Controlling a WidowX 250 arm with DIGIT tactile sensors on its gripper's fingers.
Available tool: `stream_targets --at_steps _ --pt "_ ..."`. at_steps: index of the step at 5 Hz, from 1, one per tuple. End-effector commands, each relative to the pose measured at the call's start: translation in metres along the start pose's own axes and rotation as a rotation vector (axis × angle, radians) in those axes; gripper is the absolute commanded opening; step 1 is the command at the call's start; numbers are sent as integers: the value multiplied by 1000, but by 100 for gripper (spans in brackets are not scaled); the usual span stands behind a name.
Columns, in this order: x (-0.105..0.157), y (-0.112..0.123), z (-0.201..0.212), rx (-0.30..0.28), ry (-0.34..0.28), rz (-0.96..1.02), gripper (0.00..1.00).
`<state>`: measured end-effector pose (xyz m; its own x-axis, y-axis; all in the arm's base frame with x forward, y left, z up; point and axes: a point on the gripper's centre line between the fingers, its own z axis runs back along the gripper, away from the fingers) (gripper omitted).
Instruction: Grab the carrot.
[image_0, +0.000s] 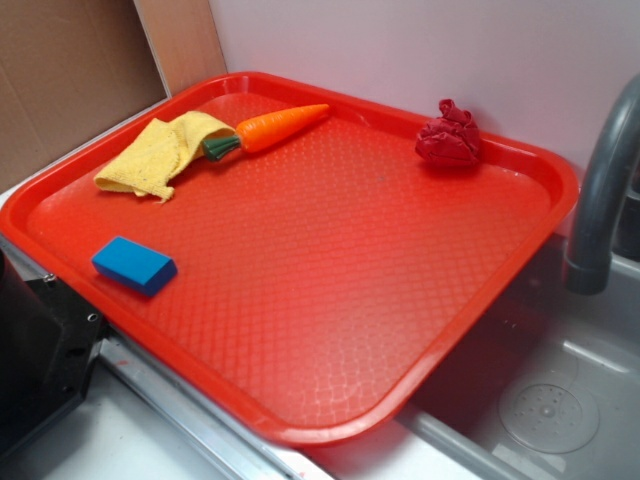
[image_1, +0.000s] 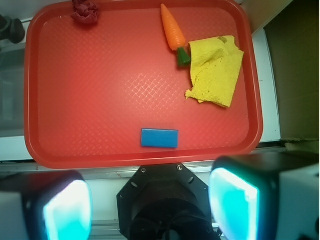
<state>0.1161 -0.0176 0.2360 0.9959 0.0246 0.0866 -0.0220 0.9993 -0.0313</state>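
Note:
The orange toy carrot (image_0: 270, 128) lies flat at the far left of the red tray (image_0: 300, 432), its green stem end touching the yellow cloth (image_0: 160, 155). In the wrist view the carrot (image_1: 173, 30) lies near the top edge of the tray (image_1: 30, 100), tip pointing away from the cloth (image_1: 215, 72). My gripper (image_1: 150, 207) is open and empty, its cyan pads (image_1: 67, 210) wide apart. It is high up, in front of the tray's near edge and far from the carrot. The gripper does not show in the exterior view.
A blue block (image_0: 134, 264) lies near the tray's front left edge and also shows in the wrist view (image_1: 159, 138). A wrinkly dark red lump (image_0: 450, 135) sits at the far right corner. A grey faucet (image_0: 600, 190) and sink (image_0: 550, 400) stand right of the tray. The black robot base (image_0: 35, 350) is front left.

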Motion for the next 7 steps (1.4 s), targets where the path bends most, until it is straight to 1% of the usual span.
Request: stream_targets --at_steps 1,2,3,5,6,7 --pt "0 0 0 0 0 0 100" --pt "13 4 -13 -3 -23 45 100" --pt "27 14 -30 -10 -47 54 100" --pt "72 33 -74 14 -137 78 100" --pt "98 37 -100 31 -172 47 100" --pt "119 46 -126 49 -187 13 100"
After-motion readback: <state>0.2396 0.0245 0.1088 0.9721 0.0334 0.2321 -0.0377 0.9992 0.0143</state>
